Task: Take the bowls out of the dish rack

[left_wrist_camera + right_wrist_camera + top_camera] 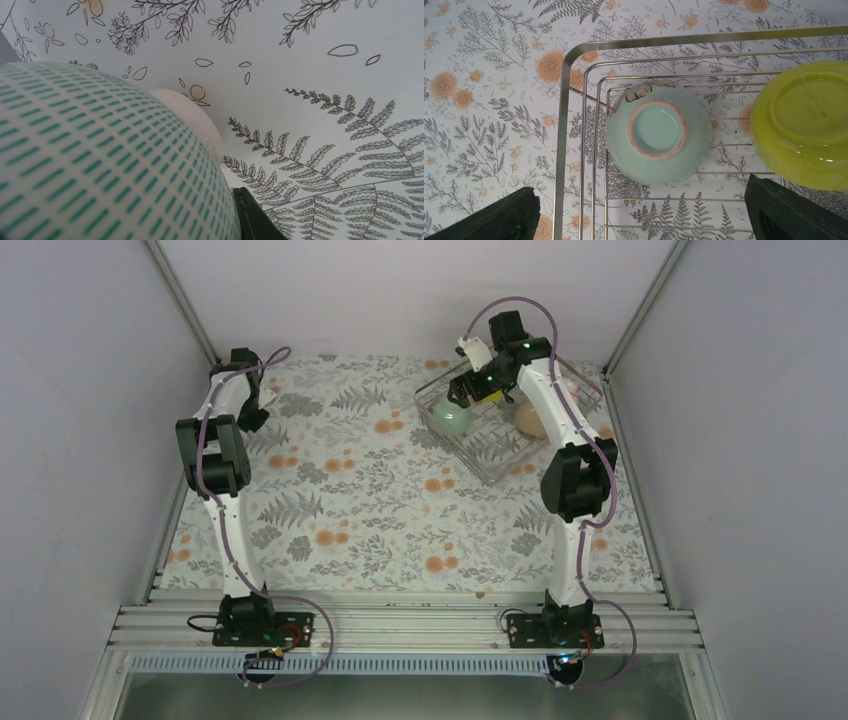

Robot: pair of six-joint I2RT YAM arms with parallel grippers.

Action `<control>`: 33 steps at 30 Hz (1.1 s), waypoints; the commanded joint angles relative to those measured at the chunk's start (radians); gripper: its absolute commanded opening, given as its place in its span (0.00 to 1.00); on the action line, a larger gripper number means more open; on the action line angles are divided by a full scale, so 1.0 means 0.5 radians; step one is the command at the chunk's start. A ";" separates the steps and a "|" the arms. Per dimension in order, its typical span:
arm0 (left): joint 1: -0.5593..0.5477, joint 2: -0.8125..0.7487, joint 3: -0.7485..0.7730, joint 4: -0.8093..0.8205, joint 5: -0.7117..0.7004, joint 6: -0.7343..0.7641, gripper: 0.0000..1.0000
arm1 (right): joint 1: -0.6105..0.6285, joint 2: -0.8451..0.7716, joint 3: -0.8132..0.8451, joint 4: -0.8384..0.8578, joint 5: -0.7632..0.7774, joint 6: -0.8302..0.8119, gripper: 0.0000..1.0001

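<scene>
The silver wire dish rack (490, 445) stands at the back right; its corner shows in the right wrist view (574, 55). A mint green bowl (659, 132) lies upside down in that corner (452, 418), with a yellow-green bowl (809, 120) upside down beside it. A pale bowl (530, 420) lies further right in the rack. My right gripper (639, 215) hangs open and empty above the mint bowl (462, 390). My left gripper (255, 410) is at the far left, shut on a white bowl with teal dashes outside (90, 170); one finger (255, 215) presses its wall.
The floral tablecloth (380, 510) covers the table between the arms. Grey walls close in the left, right and back sides. The left gripper is close to the left wall.
</scene>
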 commanded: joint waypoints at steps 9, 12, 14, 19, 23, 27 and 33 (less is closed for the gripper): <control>-0.207 -0.176 -0.166 -0.130 -0.003 -0.030 0.02 | -0.003 -0.063 -0.015 -0.001 -0.002 0.023 1.00; -0.291 -0.190 -0.161 -0.163 -0.023 -0.054 0.02 | -0.002 -0.065 -0.015 -0.003 0.005 0.020 1.00; -0.338 -0.168 -0.152 -0.181 -0.059 -0.069 0.02 | -0.002 -0.071 -0.017 -0.008 0.013 0.017 1.00; -0.374 -0.062 -0.078 -0.241 -0.129 -0.107 0.02 | -0.006 -0.105 -0.033 -0.008 0.015 0.012 1.00; -0.374 -0.050 -0.034 -0.280 -0.168 -0.128 0.24 | -0.011 -0.135 -0.056 -0.004 0.028 0.007 1.00; -0.380 -0.134 -0.021 -0.304 -0.145 -0.111 0.60 | -0.023 -0.132 -0.076 0.003 0.047 0.009 1.00; -0.408 -0.246 0.148 -0.496 0.021 -0.119 0.72 | -0.043 -0.095 -0.033 0.005 0.069 0.043 1.00</control>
